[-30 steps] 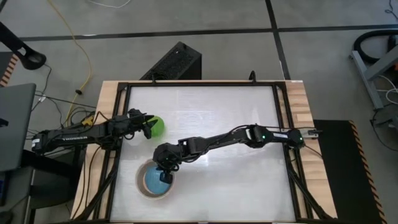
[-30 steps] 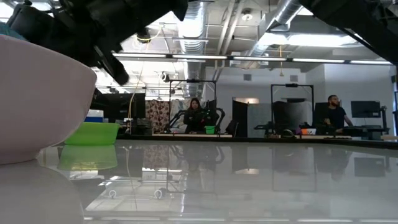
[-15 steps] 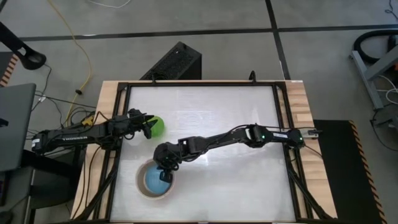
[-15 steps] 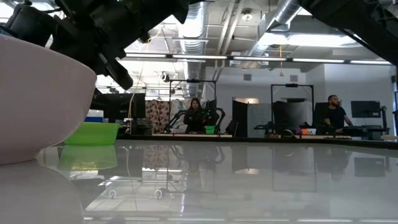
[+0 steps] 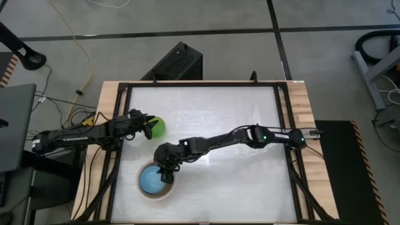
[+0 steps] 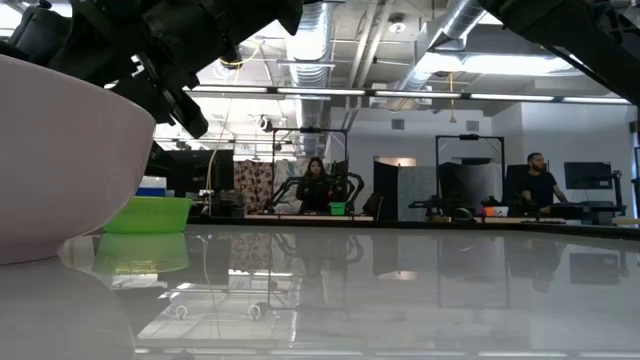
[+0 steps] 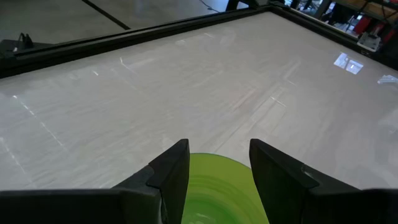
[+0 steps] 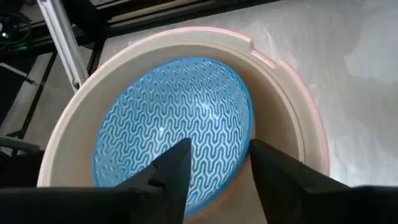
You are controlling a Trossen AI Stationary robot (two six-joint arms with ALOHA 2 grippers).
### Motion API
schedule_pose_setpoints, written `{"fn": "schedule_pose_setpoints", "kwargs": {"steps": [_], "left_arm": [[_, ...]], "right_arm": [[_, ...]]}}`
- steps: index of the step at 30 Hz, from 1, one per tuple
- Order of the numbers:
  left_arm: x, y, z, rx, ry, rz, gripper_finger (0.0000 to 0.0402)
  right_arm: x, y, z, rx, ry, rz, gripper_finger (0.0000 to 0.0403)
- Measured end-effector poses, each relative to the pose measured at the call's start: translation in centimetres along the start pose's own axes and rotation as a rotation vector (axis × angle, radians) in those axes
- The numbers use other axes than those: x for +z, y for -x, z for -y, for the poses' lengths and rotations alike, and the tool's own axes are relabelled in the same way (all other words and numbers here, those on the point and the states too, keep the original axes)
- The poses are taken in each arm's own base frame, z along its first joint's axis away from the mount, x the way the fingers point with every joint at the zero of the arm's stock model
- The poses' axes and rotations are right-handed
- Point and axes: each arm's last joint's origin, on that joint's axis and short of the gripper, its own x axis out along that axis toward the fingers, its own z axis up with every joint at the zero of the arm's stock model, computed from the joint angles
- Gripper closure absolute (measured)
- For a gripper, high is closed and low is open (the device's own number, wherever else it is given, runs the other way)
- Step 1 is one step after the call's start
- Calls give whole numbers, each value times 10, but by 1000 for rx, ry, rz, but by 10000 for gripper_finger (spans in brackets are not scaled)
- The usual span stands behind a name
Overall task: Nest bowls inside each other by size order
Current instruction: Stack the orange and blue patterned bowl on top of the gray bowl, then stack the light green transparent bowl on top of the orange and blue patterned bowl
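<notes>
The light blue bowl [image 8: 174, 118] [image 5: 152, 180] lies inside a larger beige bowl [image 8: 277, 93] [image 5: 140, 184] near the table's front left. That bowl looms at the left of the low view [image 6: 60, 170]. My right gripper [image 8: 217, 168] [image 5: 166, 176] hangs open over the blue bowl's right rim, with one finger above the blue bowl's inside and the other above the beige bowl. The green bowl [image 7: 217, 186] [image 5: 160, 126] [image 6: 147, 214] rests on its base farther back. My left gripper [image 7: 217, 165] [image 5: 149, 128] is open at its left side. My left gripper reaches level from the table's left, and the green bowl fills the gap between its open fingers [image 7: 171, 174]. I cannot tell whether they touch it. My right gripper points down over the blue bowl's rim [image 8: 245, 140], and I cannot tell whether a finger touches it.
A black rail [image 5: 200, 84] frames the white tabletop. A black box [image 5: 176, 61] stands on the floor beyond the far edge. The table's middle and right [image 5: 244, 175] hold only my right arm. People sit far off in the room behind [image 6: 315, 185].
The blue bowl sits tilted in the beige bowl and has shifted slightly toward the table's left, so it now lies left of centre in it. My right gripper stays above its rim.
</notes>
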Motion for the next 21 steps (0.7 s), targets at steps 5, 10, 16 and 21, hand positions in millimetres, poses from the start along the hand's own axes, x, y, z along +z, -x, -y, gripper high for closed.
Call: {"fn": "schedule_pose_setpoints", "kwargs": {"steps": [5, 10, 16, 21], "left_arm": [[0, 0, 0, 0, 0, 0, 244], [0, 0, 0, 0, 0, 0, 244], [0, 0, 0, -1, 0, 0, 244], [0, 0, 0, -3, -1, -1, 244]], "right_arm": [[3, 4, 5, -10, 9, -5, 202], [17, 22, 9, -17, 6, 25, 202], [30, 55, 10, -103, 167, 5, 208], [30, 63, 43, -209, 213, -84, 215]]}}
